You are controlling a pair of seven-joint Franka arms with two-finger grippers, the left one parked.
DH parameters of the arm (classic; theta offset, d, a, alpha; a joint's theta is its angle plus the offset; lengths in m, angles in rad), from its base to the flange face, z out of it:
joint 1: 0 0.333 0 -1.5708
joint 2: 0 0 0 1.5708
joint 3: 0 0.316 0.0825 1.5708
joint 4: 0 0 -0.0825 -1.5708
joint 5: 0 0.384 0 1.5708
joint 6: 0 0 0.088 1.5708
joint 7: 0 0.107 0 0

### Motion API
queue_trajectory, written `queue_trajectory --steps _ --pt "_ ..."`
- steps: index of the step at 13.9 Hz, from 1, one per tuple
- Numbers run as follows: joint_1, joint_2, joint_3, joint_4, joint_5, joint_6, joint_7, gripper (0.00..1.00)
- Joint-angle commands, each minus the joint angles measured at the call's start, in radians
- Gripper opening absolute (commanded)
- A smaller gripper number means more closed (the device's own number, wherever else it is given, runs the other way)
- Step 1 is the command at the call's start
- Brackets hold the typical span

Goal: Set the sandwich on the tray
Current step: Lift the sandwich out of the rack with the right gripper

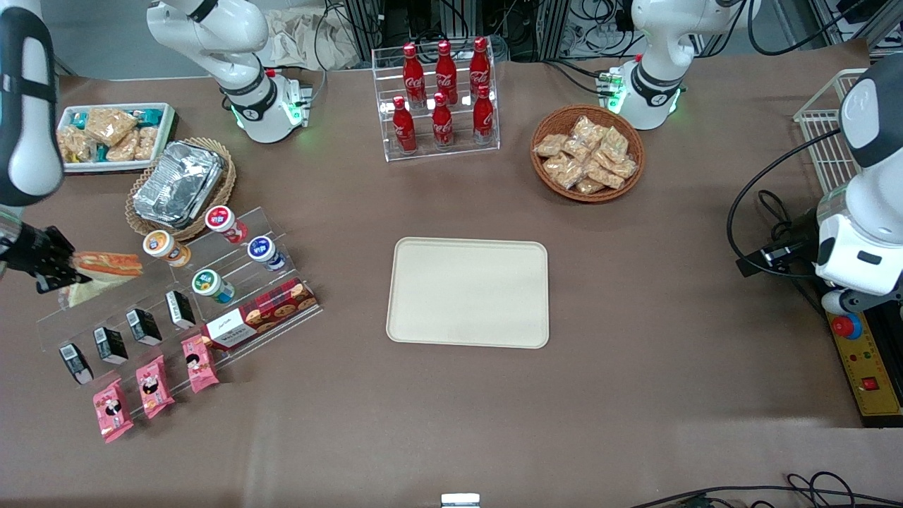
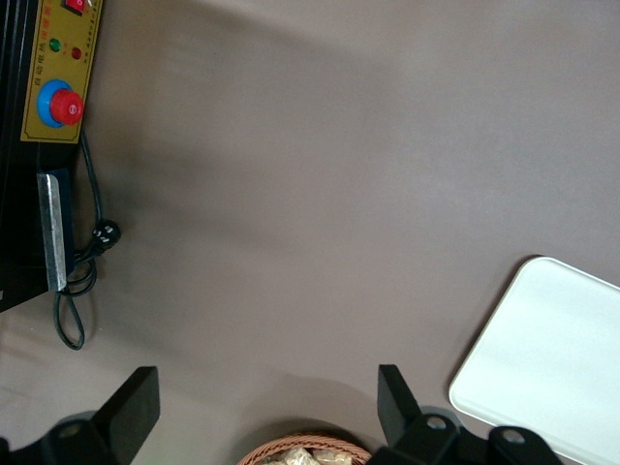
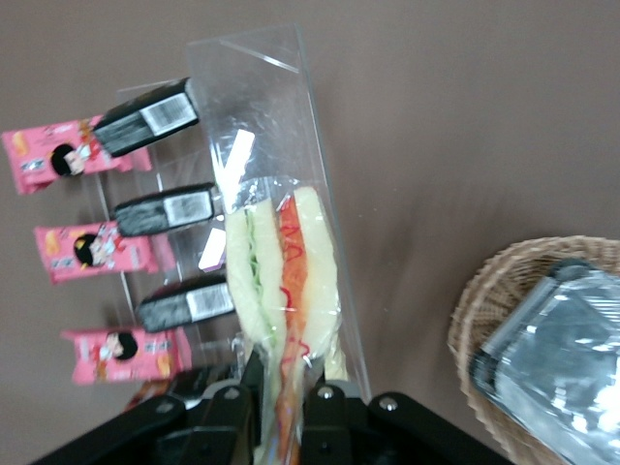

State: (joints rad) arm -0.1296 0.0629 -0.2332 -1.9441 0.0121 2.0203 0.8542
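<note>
The sandwich (image 1: 106, 265), a plastic-wrapped wedge with pale bread and orange-red and green filling, is held at the working arm's end of the table, over the top step of the clear acrylic rack (image 1: 176, 296). My gripper (image 1: 53, 264) is shut on the sandwich (image 3: 283, 281), with its black fingers (image 3: 329, 412) pressing both sides of the wrap. The cream tray (image 1: 468, 292) lies flat mid-table with nothing on it, well apart from the gripper toward the parked arm. A corner of the tray (image 2: 552, 358) shows in the left wrist view.
The rack holds yoghurt cups (image 1: 211, 247), black cartons (image 1: 127, 331), a cookie box (image 1: 261, 314) and pink packets (image 1: 152, 384). A wicker basket with foil packs (image 1: 180, 183) and a white snack bin (image 1: 113, 134) stand nearby. A cola rack (image 1: 441, 99) and a snack basket (image 1: 587, 152) lie farther from the camera.
</note>
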Motion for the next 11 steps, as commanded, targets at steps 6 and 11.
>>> queue_trajectory --steps 6,11 --pt "0.004 0.000 0.057 0.237 -0.011 -0.279 -0.133 0.12" --pt "0.002 -0.008 0.169 0.304 -0.006 -0.330 -0.167 0.12"
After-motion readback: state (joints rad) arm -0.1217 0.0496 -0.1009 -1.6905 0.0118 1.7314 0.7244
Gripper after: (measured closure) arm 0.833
